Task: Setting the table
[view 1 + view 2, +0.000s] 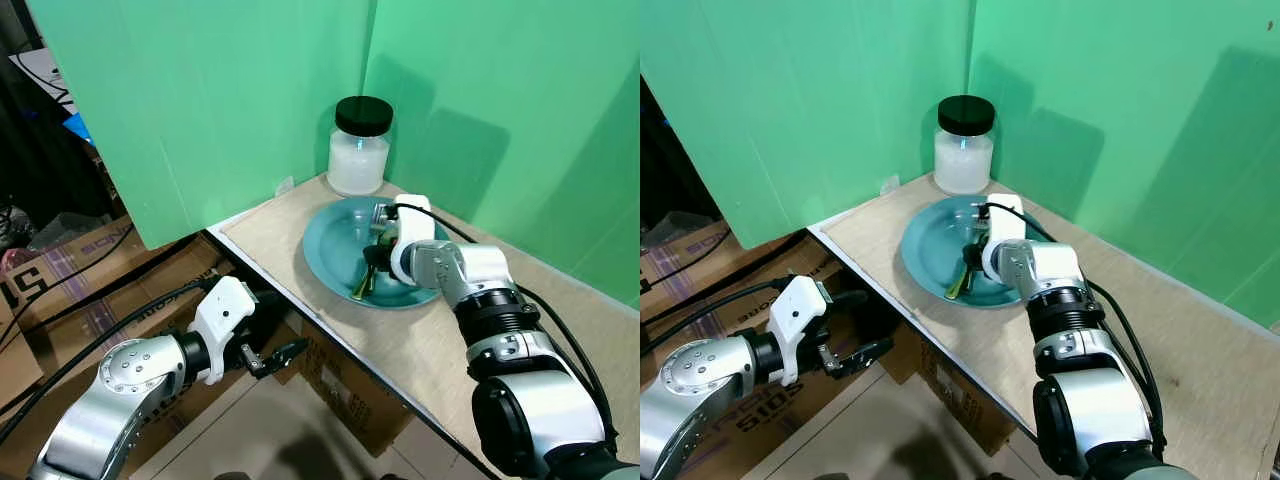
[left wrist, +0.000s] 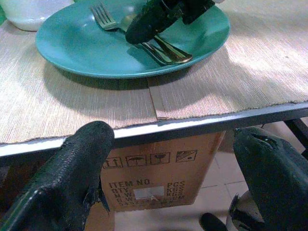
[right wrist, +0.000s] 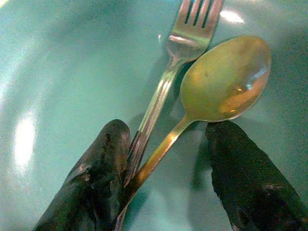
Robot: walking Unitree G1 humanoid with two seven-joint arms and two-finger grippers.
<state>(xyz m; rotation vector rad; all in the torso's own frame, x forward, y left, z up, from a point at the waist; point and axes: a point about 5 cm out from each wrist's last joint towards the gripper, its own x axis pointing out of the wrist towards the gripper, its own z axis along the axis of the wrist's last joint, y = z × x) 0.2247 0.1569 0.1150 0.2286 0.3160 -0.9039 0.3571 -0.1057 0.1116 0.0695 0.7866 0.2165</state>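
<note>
A teal plate holds a gold spoon and silver fork; white jar, black lid; tan woven desk.

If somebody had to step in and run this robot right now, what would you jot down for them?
Right gripper: down in the teal plate, fingers open astride the fork and spoon handles, nothing gripped yet.
Left gripper: open, holding nothing, just off the table edge above the cardboard boxes.
Things: fork and spoon lie side by side in the plate; a black-lidded jar stands behind it.
Done: the plate is on the table.
Left: probably lifting the cutlery out and laying it beside the plate.
</note>
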